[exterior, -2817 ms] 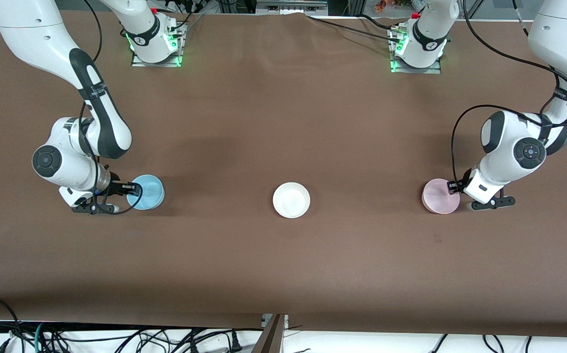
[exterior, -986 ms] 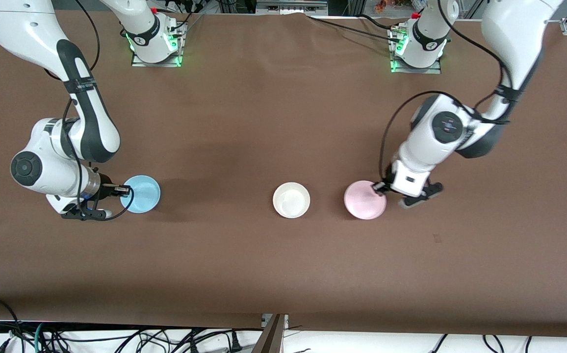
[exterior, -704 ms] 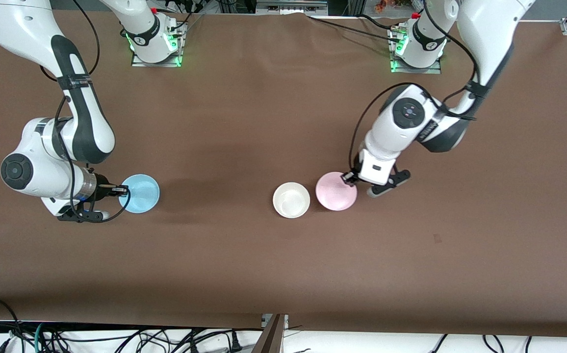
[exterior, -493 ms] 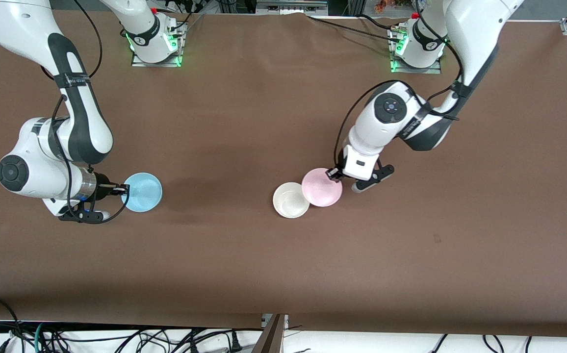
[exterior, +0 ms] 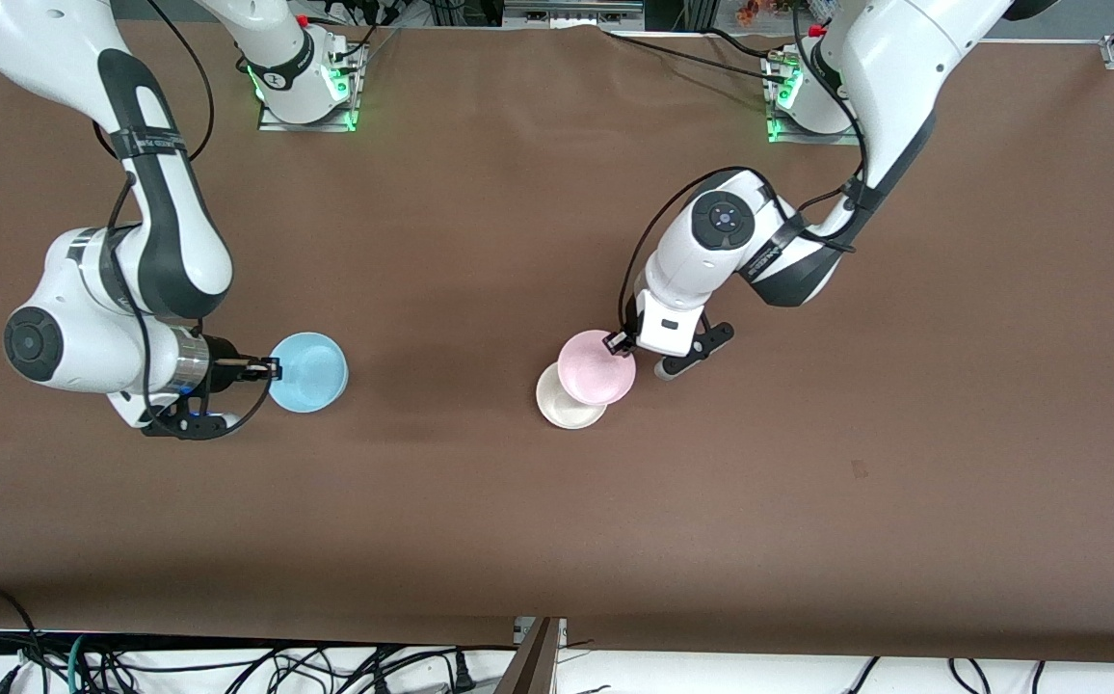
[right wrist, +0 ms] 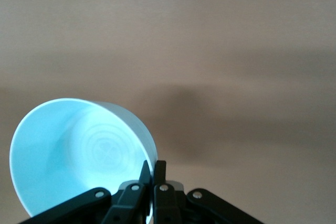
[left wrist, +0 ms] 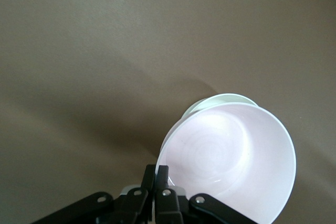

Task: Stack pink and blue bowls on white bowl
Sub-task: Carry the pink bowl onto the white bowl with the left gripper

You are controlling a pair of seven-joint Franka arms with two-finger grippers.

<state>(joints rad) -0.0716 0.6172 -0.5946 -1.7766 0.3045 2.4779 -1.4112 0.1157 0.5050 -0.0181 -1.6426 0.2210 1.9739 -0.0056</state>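
Three bowls here — one pink bowl [exterior: 596, 367], one blue bowl [exterior: 308, 359], one white bowl [exterior: 564, 403]. Left claw [exterior: 620, 340] is clamped on the pink rim, up over the half-hidden white one mid-desk [exterior: 557, 540]. Right claw [exterior: 270, 367] pinches the blue rim toward its own end.

**My build, as seen**

Both arms glossy white shells, dark grey-black joint bands, round dark caps at elbows. Loose black cables loop along each forearm. Bases ringed with green lights, small red tabs above. Left gripper [exterior: 619, 340] and right gripper [exterior: 268, 369]: black fingers, silver screw heads.
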